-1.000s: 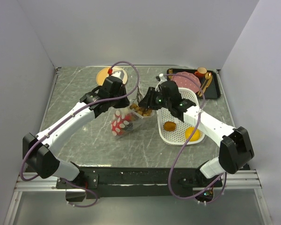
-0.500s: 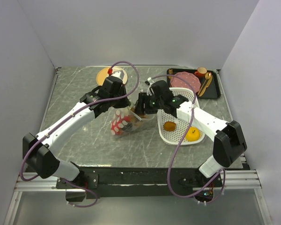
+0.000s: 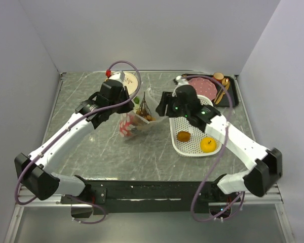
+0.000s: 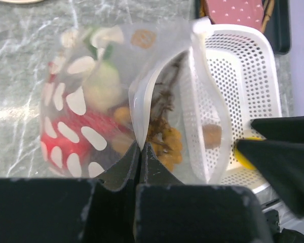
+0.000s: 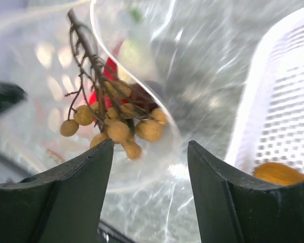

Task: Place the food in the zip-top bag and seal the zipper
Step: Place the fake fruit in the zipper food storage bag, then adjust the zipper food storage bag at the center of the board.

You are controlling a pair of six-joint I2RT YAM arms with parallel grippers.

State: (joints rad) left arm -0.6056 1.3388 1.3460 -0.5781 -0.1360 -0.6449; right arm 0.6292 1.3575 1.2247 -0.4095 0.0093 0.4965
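Observation:
The zip-top bag (image 3: 131, 124) hangs open from my left gripper (image 3: 129, 109), which is shut on its white zipper (image 4: 138, 114) edge. Inside lie red pieces (image 4: 76, 139), a white-and-green vegetable (image 4: 104, 86) and a bunch of small brown nuts (image 5: 116, 124) on twigs. My right gripper (image 3: 160, 107) hovers just right of the bag's mouth, open, with nothing between its fingers (image 5: 81, 182). A brown oval (image 3: 183, 135) and a yellow round fruit (image 3: 207, 145) lie in the white basket (image 3: 191, 150).
A black tray (image 3: 232, 97) with a pink plate (image 3: 202, 87) and utensils stands at the back right. A tan round plate (image 3: 127, 80) lies at the back behind my left arm. The basket's wall (image 4: 243, 66) stands close to the bag's right side.
My right gripper has opened and drawn back to the right, leaving the bunch of nuts in the bag. My left gripper has moved the bag slightly back and left.

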